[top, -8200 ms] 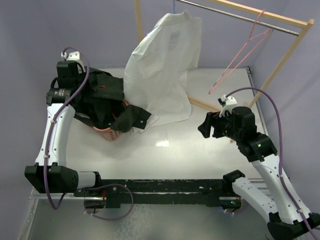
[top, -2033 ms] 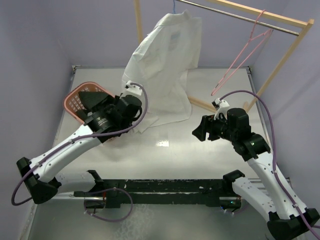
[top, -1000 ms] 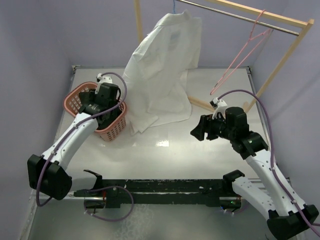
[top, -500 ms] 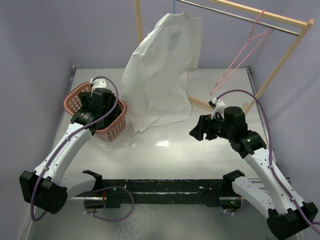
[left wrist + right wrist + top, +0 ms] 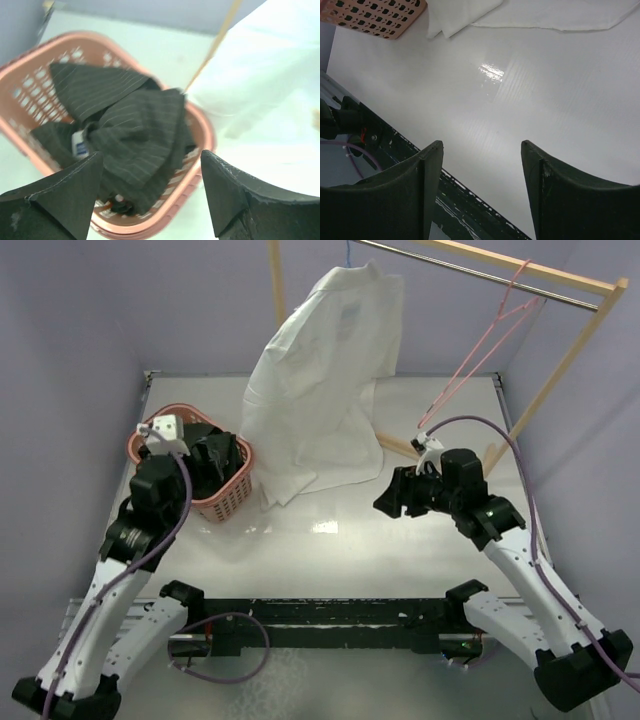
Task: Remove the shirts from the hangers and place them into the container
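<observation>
Over the salmon-pink laundry basket the left gripper hangs with its two dark fingers spread wide and nothing between them. Below it the dark pinstriped shirt lies bunched inside the basket, folded over itself, with a small white label showing near the middle. Part of the cloth rises about level with the rim on the side away from the gripper.

Just to the right of the basket lies the hem of the white shirt, spread on the white table. The rest of that shirt rises behind the basket to the wooden rack's metal rail. It is still on its hanger; only a blue hook shows above the collar.

Well to the right of the basket, the right gripper hovers over bare table. Its jaws are wide apart and hold nothing. Farther right of the basket and beyond it, the pink wire hanger hangs bare from the same rail, tilted.
</observation>
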`<state>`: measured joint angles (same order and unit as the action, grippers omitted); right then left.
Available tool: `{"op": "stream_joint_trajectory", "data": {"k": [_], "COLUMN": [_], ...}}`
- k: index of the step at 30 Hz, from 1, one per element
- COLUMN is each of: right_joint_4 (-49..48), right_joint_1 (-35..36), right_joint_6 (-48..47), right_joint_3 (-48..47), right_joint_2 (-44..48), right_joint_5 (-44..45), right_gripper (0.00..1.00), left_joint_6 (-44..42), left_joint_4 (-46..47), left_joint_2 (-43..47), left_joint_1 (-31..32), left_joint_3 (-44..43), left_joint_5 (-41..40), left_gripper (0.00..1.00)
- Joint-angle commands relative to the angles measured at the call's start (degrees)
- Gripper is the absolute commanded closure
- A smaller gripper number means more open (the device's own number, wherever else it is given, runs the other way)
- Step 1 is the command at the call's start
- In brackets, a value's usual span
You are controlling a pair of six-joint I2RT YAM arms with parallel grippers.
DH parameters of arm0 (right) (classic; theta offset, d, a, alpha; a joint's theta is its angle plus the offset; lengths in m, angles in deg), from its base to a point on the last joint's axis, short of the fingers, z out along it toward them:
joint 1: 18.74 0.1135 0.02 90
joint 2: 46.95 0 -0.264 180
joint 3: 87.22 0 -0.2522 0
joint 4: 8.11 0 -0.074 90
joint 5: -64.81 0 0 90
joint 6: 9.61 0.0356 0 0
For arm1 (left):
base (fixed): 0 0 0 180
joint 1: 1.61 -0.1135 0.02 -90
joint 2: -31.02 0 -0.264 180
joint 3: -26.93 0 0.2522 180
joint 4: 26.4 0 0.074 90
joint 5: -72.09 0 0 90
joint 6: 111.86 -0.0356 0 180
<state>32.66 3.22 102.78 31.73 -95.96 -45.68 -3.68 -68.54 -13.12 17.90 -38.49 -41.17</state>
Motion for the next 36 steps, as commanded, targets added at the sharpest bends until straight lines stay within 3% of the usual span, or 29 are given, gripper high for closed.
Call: {"op": "stream_joint_trajectory", "data": {"k": [1, 9, 21, 28, 33, 36], "right_joint_4": [-4.52, -7.03, -8.13, 0.72, 3.67, 5.06], "right_joint_1": [3.53, 21.54, 26.66, 34.97, 35.88, 35.86], "right_joint_6": [2.16, 4.17, 6.60, 1.42, -1.46, -2.05], "right_joint_3": [-0.04, -7.47, -10.93, -31.94, -45.83, -53.51], "right_joint_2": [-3.27, -15.01, -17.94, -29.36, -34.15, -35.24], "right_joint_5": [0.24, 13.60, 18.08, 25.37, 29.92, 34.94], "right_gripper": [0.34, 0.35, 0.37, 0.38, 0.38, 0.29], "left_joint_6": [-2.85, -3.04, -3.23, -2.67, -2.73, -2.64], "left_joint_4": [11.70, 8.38, 9.30, 7.74, 7.77, 8.01], "left_joint_2": [7.22, 6.03, 6.41, 6.10, 6.77, 6.49], "left_joint_1": [-0.21, -0.17, -0.24, -0.19, -0.17, -0.22], "left_joint_3": [2.96, 1.35, 1.26, 0.92, 1.25, 1.30], "left_joint_5": [12.22, 8.94, 10.28, 9.66, 9.51, 10.21], "left_gripper": [0.19, 0.20, 0.20, 0.20, 0.20, 0.20]}}
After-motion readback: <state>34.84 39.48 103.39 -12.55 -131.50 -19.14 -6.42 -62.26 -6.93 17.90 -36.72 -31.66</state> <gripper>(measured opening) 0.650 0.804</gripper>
